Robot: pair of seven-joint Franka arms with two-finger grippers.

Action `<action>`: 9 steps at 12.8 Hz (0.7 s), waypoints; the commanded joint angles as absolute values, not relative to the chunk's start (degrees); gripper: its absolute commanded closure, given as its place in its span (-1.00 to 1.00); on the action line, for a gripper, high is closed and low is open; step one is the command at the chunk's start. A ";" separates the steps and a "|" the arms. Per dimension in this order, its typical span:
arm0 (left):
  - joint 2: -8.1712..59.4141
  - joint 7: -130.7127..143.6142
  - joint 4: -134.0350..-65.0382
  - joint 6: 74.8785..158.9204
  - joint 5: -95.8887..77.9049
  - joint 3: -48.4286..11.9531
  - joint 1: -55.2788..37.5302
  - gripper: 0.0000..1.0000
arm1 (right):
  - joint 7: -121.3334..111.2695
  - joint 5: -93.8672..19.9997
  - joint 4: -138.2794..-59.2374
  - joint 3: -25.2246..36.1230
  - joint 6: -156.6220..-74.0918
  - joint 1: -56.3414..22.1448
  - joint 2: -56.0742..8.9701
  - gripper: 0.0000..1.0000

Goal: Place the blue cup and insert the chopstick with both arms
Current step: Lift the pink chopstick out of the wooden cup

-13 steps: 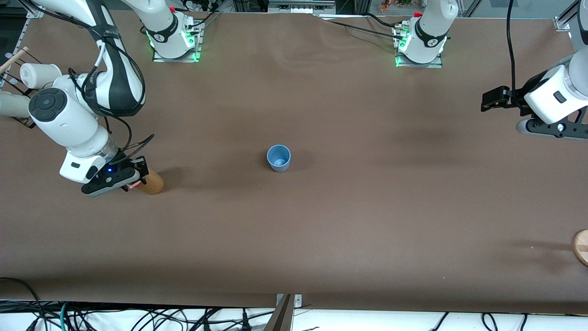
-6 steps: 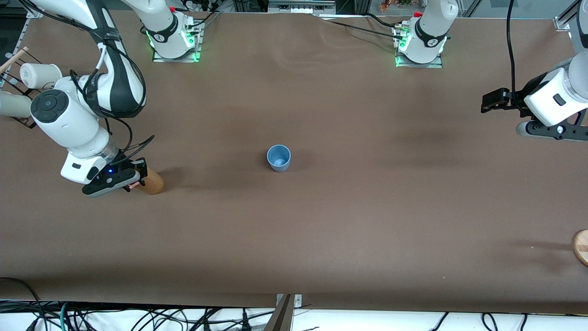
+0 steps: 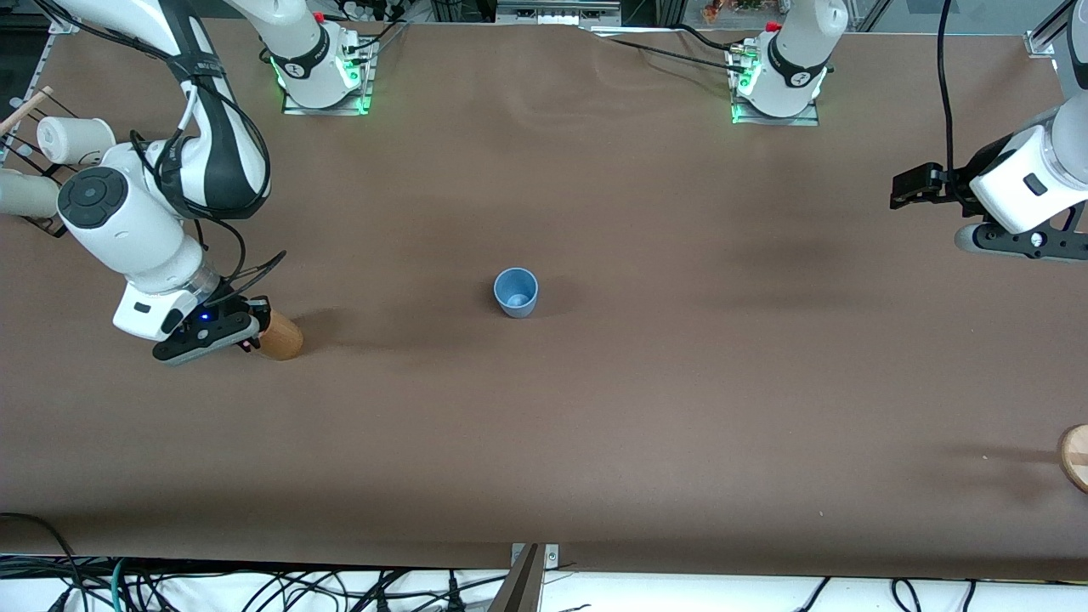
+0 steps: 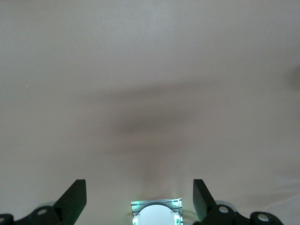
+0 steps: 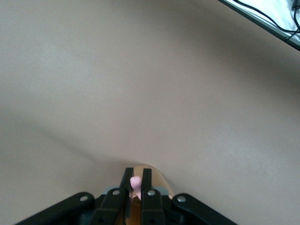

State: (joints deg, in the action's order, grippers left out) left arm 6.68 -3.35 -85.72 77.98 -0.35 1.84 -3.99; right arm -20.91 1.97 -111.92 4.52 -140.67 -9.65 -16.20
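Note:
The blue cup (image 3: 516, 292) stands upright in the middle of the table, apart from both grippers. My right gripper (image 3: 249, 338) is low at the tan wooden cup (image 3: 281, 338) toward the right arm's end of the table. In the right wrist view my right gripper (image 5: 135, 180) is shut on the pale-pink chopstick (image 5: 135, 182), whose end shows between the fingers above the wooden cup (image 5: 157, 180). The rest of the chopstick is hidden. My left gripper (image 3: 903, 189) is open and empty, up over the left arm's end of the table, and the left wrist view (image 4: 139, 199) shows bare table and a white arm base at its bottom edge.
White paper cups (image 3: 72, 138) sit on a rack at the table edge by the right arm. A round wooden piece (image 3: 1075, 456) lies at the table edge at the left arm's end, nearer the camera. The brown table cover (image 3: 646, 382) spreads around the blue cup.
My right gripper has shifted slightly at the tan cup, and the pink tip beneath it now barely shows in the front view. My left wrist has barely moved.

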 commanded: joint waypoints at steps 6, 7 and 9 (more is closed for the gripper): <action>6.77 -4.39 -85.34 78.22 -1.67 2.20 -3.87 -1.00 | -22.15 0.88 -107.94 3.78 -136.77 -9.23 -15.29 1.00; 6.77 -4.39 -85.34 78.22 -1.67 2.20 -3.87 -1.00 | -22.15 0.88 -106.80 3.69 -135.28 -9.32 -15.21 1.00; 6.77 -4.39 -85.34 78.22 -1.67 2.20 -3.95 -1.00 | -22.06 0.97 -103.90 3.60 -131.59 -9.67 -15.12 1.00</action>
